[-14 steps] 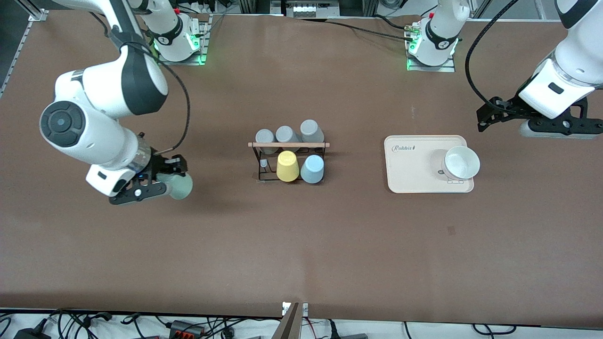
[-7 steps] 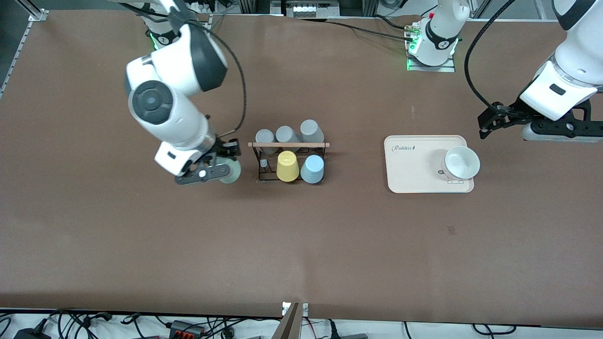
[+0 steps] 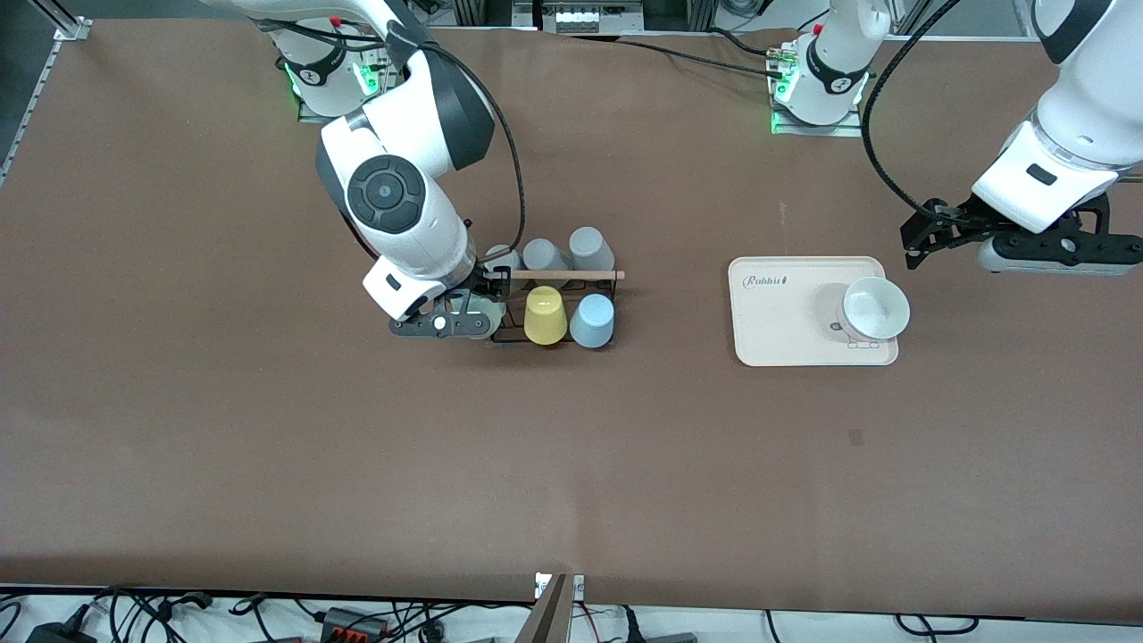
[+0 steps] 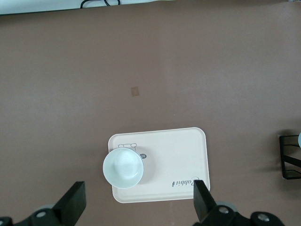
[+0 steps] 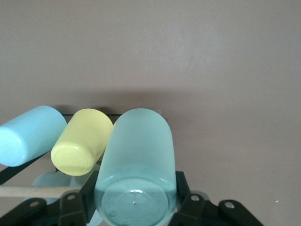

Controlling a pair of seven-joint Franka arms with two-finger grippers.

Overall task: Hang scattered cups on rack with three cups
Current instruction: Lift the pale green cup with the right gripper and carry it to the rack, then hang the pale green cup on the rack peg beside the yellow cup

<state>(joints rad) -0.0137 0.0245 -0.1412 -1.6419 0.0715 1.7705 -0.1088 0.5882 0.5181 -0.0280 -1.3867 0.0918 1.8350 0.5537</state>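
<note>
The right gripper (image 3: 464, 321) is over the right-arm end of the low black wire rack with a light wooden rod (image 3: 571, 275), its fingers clamped on the pale sage green tapered cup (image 5: 136, 165). On the rack sit the yellow cup (image 3: 545, 315) and the light blue tapered cup (image 3: 592, 321) — side by side. The left gripper (image 4: 136, 200) waits above the cream rectangular tray (image 4: 183, 155) holding 1 white bowl (image 4: 123, 167), fingers wide apart.

Right claw (image 3: 464, 323) clamped, left claw (image 3: 1027, 254) agape
</note>
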